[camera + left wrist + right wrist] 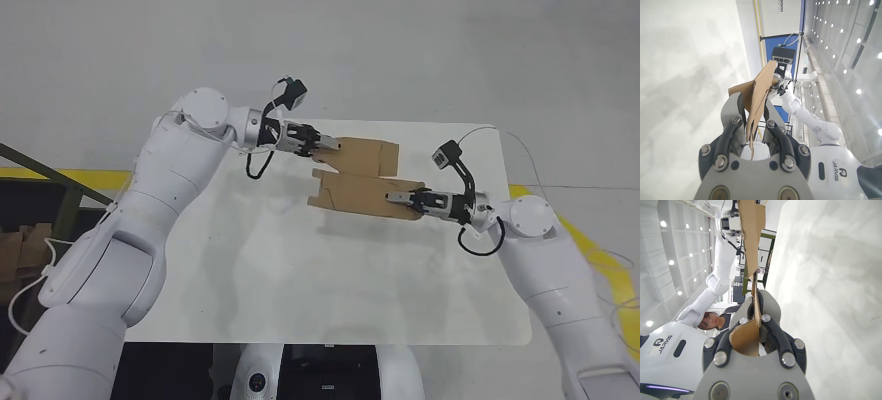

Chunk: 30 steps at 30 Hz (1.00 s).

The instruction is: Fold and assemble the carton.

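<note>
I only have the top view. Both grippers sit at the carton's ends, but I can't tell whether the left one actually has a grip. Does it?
Observer: Not yet. In the left wrist view, the left gripper is still partly open around the carton, and the cardboard runs deep between its fingers.
Operator: And the right one?
Observer: The right wrist view shows the right gripper shut on the other end. A bent flap lies close to the gripper's base.
Operator: Is the carton flat?
Observer: Mostly. Seen edge-on from the left wrist, its layers stand slightly apart at the near end.
</note>
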### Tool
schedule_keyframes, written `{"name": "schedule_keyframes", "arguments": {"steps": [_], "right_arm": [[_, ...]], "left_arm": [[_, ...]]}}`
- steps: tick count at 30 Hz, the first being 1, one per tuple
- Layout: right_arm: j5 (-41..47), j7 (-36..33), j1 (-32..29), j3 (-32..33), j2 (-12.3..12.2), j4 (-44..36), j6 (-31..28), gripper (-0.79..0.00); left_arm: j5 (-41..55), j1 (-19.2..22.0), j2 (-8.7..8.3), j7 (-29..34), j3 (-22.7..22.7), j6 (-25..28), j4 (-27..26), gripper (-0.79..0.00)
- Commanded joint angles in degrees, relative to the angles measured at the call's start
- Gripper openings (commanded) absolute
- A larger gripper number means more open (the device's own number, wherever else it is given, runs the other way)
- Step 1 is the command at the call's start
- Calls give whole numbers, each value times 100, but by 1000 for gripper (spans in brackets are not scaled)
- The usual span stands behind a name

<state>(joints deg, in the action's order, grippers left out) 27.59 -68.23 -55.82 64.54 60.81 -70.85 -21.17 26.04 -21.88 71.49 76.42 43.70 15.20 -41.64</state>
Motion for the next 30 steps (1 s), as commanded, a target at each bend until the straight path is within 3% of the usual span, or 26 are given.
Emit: {"name": "schedule_keyframes", "arguments": {"steps": [1,26,30], "right_arm": [[-26,31,3,-10,3,-5,18,-785],[-148,141,-48,8,11,-134,30,-785],[-157,159,-68,27,8,-158,31,-785]], "left_arm": [[-26,-8,3,7,9,-26,-28,-560],[-236,-32,77,-60,98,-262,27,-668],[-262,-30,88,-64,115,-258,39,-717]]}}
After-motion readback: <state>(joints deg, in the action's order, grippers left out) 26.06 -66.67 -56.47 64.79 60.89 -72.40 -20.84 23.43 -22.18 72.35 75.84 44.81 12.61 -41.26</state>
